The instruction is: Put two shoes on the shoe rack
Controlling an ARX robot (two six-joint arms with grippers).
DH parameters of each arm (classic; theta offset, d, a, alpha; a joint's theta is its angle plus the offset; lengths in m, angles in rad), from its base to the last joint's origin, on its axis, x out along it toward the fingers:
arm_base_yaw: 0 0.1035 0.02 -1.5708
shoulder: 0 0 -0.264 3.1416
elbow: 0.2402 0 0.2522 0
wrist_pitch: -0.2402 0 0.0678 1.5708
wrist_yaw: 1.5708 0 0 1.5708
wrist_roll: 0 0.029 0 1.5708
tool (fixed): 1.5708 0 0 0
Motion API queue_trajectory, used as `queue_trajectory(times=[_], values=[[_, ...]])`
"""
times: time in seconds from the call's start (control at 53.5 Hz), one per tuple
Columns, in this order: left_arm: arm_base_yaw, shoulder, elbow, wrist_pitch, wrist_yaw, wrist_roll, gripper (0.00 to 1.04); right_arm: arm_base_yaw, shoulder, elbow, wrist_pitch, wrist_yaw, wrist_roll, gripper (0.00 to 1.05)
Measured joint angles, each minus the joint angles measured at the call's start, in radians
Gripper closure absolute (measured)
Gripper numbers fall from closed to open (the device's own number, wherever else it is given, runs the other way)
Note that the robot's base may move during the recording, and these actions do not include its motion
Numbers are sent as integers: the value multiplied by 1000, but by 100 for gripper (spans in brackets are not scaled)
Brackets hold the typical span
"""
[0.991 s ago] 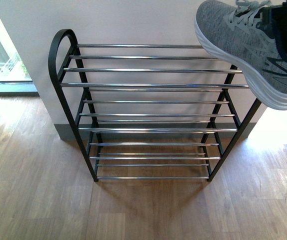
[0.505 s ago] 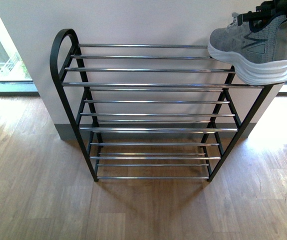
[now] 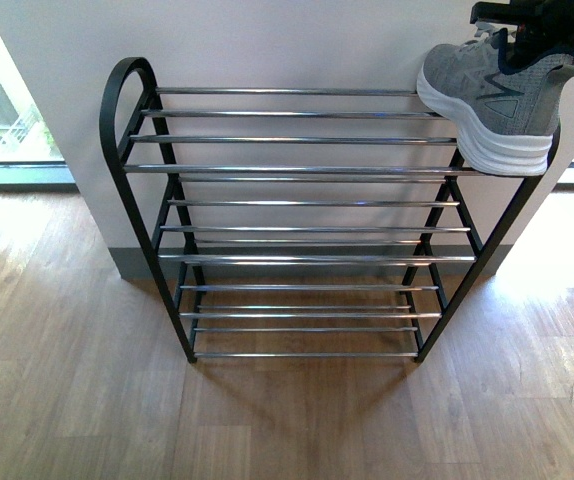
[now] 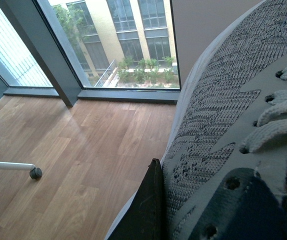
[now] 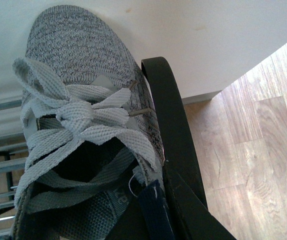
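And here's the first shoe (image 3: 492,100), up at 1 o'clock in the front view. Its white sole sits on the top tier of the shoe rack (image 3: 117,110), hard against the right-hand end. The toe points off toward 10 o'clock at the wall (image 3: 267,40) and the heel pokes out over the front bar at 4 o'clock. It looks to be touching down, though whether its full weight is on the bars I cannot tell.

The right tool (image 3: 527,40) reaches in from the top corner at 1 o'clock and is clamped on the collar of that shoe, not yet let go. The right wrist view looks straight down on the laces, with the rack's black end loop just beside the shoe (a tight fit there).

The second shoe (image 4: 223,125) fills the left wrist view with grey mesh and pale laces. The left tool (image 4: 156,215) grasps it, one dark finger pressed to its side, with a big window (image 4: 123,45) beyond. That arm is out of the front view altogether.

So by my reckoning this is roughly the halfway mark. One shoe is as good as placed and needs only the release, while the other is in hand and has the rest of that top tier open toward 9 o'clock.
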Motion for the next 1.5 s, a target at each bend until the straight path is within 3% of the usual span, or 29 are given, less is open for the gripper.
queue_trajectory(times=[0.224,0.281,0.449,0.58,0.655,0.786,0.879,0.917,0.991,1.122,1.253,1.496], values=[[0,0,0,0,-2,0,103,-3,-2,-17,27,-67,-26,71],[0,0,0,0,-1,0,103,-11,-11,-18,-2,-126,-34,59],[0,0,0,0,-2,0,103,-65,-138,-111,-107,-449,-37,27],[0,0,0,0,-1,0,103,-121,-316,-198,-108,-505,-107,8],[0,0,0,0,-2,0,103,-164,-440,-264,-62,-523,-135,9],[0,0,0,0,-1,0,103,-209,-592,-411,122,-358,-240,9],[0,0,0,0,-2,0,103,-226,-623,-436,154,-345,-266,9],[0,0,0,0,-2,0,103,-229,-642,-490,265,-388,-252,14],[0,0,0,0,0,0,103,-204,-713,-734,665,-447,-204,29],[0,0,0,0,0,0,103,-152,-809,-995,946,-430,-185,47],[0,0,0,0,-2,0,103,-112,-912,-1184,1070,-399,-180,64],[0,0,0,0,-1,0,103,-64,-1059,-1450,1165,-334,-177,99]])
